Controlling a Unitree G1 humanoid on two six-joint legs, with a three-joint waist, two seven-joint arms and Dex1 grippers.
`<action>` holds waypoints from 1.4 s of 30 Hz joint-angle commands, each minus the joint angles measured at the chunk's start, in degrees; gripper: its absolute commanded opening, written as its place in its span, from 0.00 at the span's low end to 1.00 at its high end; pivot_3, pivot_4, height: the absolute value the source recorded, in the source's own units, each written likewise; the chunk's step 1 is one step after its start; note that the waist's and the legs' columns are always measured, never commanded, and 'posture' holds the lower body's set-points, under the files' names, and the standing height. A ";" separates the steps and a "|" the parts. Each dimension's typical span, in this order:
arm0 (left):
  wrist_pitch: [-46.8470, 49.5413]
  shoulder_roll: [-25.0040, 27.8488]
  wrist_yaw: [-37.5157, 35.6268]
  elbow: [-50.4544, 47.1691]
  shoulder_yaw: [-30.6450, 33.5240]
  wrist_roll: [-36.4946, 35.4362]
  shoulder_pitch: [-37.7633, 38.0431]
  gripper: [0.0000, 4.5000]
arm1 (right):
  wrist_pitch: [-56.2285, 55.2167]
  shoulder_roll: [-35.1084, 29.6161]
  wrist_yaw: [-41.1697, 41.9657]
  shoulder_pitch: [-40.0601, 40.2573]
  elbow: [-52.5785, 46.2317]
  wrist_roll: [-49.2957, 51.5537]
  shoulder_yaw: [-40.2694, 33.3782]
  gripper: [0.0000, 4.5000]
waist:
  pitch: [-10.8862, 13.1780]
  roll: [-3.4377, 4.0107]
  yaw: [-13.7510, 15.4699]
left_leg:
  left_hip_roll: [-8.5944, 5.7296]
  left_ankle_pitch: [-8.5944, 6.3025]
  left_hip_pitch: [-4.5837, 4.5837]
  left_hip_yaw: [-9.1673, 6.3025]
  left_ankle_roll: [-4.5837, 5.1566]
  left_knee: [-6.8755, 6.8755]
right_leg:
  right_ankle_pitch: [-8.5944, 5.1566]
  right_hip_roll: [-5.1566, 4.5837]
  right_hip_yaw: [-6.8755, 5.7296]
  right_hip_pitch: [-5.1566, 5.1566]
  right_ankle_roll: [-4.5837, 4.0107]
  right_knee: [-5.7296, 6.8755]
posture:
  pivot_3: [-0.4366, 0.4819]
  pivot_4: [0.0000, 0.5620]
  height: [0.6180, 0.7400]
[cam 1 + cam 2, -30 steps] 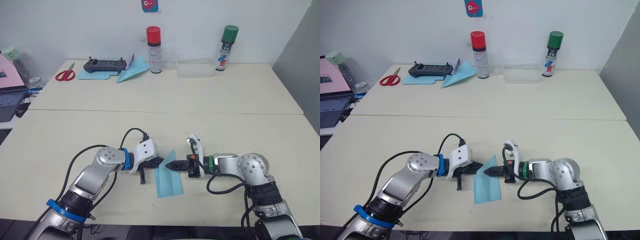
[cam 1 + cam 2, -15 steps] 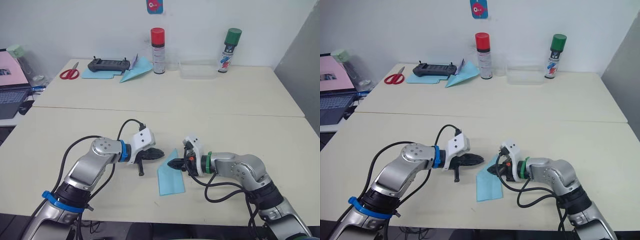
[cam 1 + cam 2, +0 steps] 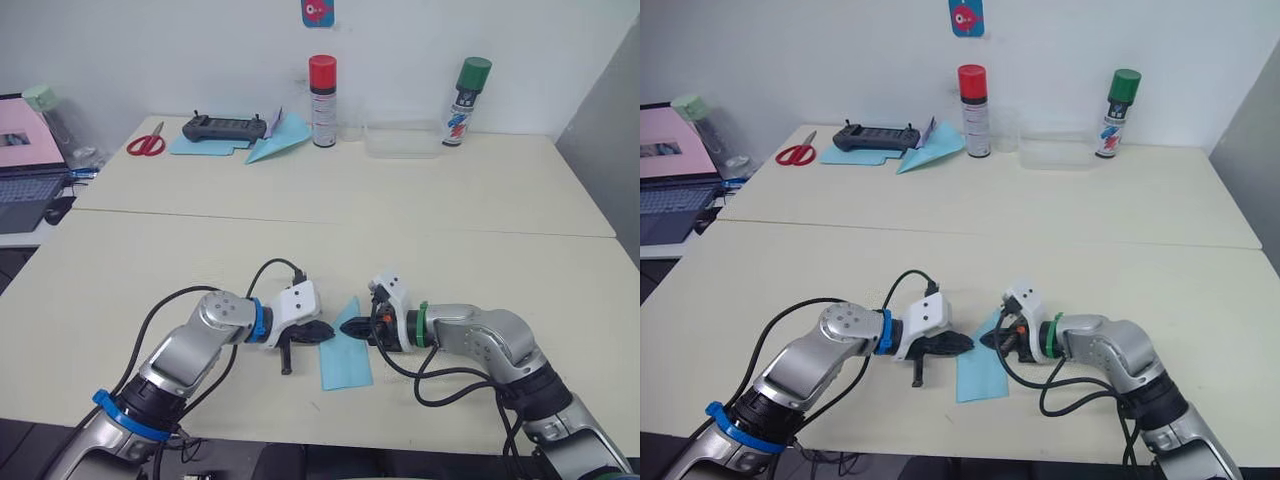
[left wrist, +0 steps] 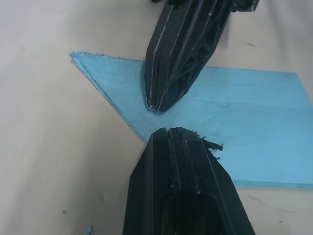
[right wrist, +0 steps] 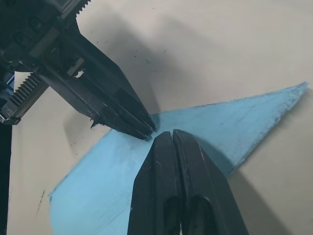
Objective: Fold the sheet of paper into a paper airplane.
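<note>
Over sheet of paper (image 3: 346, 350) — left gripper (image 3: 322, 333), right gripper (image 3: 350, 327) closed, tip-to-tip.

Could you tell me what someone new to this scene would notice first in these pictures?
Most striking are the two black grippers meeting tip to tip, both shut, over the folded light blue paper near the table's front edge: the left gripper and the right gripper press on its pointed end. At the far side stand a red-capped spray can and a green-capped spray can.

Head pair high, wrist pair close.
Both eye views look forward and down over the cream tabletop (image 3: 330, 200); each wrist view faces the folded light blue paper wedge (image 4: 254, 142), shared by all.
</note>
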 commanded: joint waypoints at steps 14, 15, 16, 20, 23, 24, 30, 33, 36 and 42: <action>-6.49 -0.48 -1.21 8.98 -3.26 4.46 0.73 0.00 | -21.61 0.65 5.78 2.73 7.38 -15.60 -2.51 0.00 | 0.05 0.09 -0.16 | -0.03 -0.01 0.07 -0.04 0.01 -0.20 | 0.03 0.10 -0.08 0.32 0.05 0.01 | 0.48 0.27 1.00; -6.62 -0.54 -1.37 9.25 -3.32 4.49 0.42 0.00 | -22.29 0.69 5.93 3.11 7.47 -16.55 -2.39 0.00 | 0.05 0.10 -0.20 | -0.02 0.00 0.08 -0.03 0.01 -0.18 | 0.02 0.10 -0.07 0.33 0.04 0.01 | 0.48 0.27 1.00; -6.85 -0.54 -1.55 9.49 -3.37 4.58 0.18 0.00 | -23.72 0.50 5.55 3.33 7.93 -18.33 -1.99 0.00 | 0.05 0.10 -0.21 | -0.01 0.00 0.10 -0.01 0.01 -0.17 | 0.02 0.10 -0.06 0.33 0.03 0.01 | 0.48 0.27 1.00; -7.25 -0.72 -2.16 9.98 -3.29 4.80 -0.20 0.00 | -28.10 1.92 3.14 3.05 9.30 -20.13 -5.21 0.00 | 0.05 0.10 -0.17 | 0.00 0.00 0.20 -0.02 0.01 -0.14 | 0.02 0.09 -0.06 0.19 0.03 0.01 | 0.48 0.27 1.00; -7.59 -0.69 -2.53 10.20 -3.27 5.02 -0.25 0.00 | -31.91 1.94 7.55 3.52 6.32 -17.30 -7.30 0.00 | 0.08 0.14 -0.02 | -0.05 0.00 0.10 -0.03 0.01 -0.11 | 0.02 0.08 -0.05 0.19 0.03 0.01 | 0.48 0.27 1.00; -7.67 -0.60 -2.64 10.17 -3.23 5.04 -0.15 0.00 | -31.00 2.12 8.98 3.99 4.68 -15.63 -7.77 0.00 | 0.08 0.14 -0.02 | -0.08 0.00 0.03 -0.03 0.01 -0.11 | 0.03 0.08 -0.04 0.27 0.05 0.01 | 0.48 0.27 1.00; -7.81 -0.59 -2.92 10.26 -2.95 5.37 0.00 0.00 | -26.95 3.73 11.71 4.86 2.37 -14.48 -5.32 0.00 | 0.11 0.20 -0.06 | -0.06 -0.01 0.02 -0.12 0.01 -0.27 | 0.21 0.12 -0.13 0.34 0.36 0.02 | 0.48 0.27 1.00; -7.67 -0.48 -2.84 10.13 -2.77 5.37 0.11 0.00 | -25.25 3.71 11.31 4.67 3.80 -16.81 -3.41 0.00 | 0.12 0.21 -0.07 | -0.07 -0.01 0.02 -0.09 0.01 -0.26 | 0.18 0.12 -0.10 0.33 0.31 0.02 | 0.48 0.27 1.00; -7.66 -0.27 -2.91 10.03 -2.66 5.31 0.24 0.00 | -25.66 2.67 11.72 4.87 4.89 -19.24 -1.99 0.00 | 0.12 0.22 -0.08 | -0.07 -0.01 0.02 -0.08 0.01 -0.25 | 0.03 0.11 -0.10 0.32 0.05 0.02 | 0.48 0.27 1.00; -7.46 -0.55 -2.98 10.29 -2.87 5.50 -0.28 0.00 | -27.99 1.83 7.51 3.65 11.51 -25.72 -1.69 0.00 | 0.11 0.22 -0.16 | -0.05 0.00 0.13 -0.08 0.01 -0.25 | 0.03 0.12 -0.11 0.38 0.04 0.04 | 0.48 0.27 1.00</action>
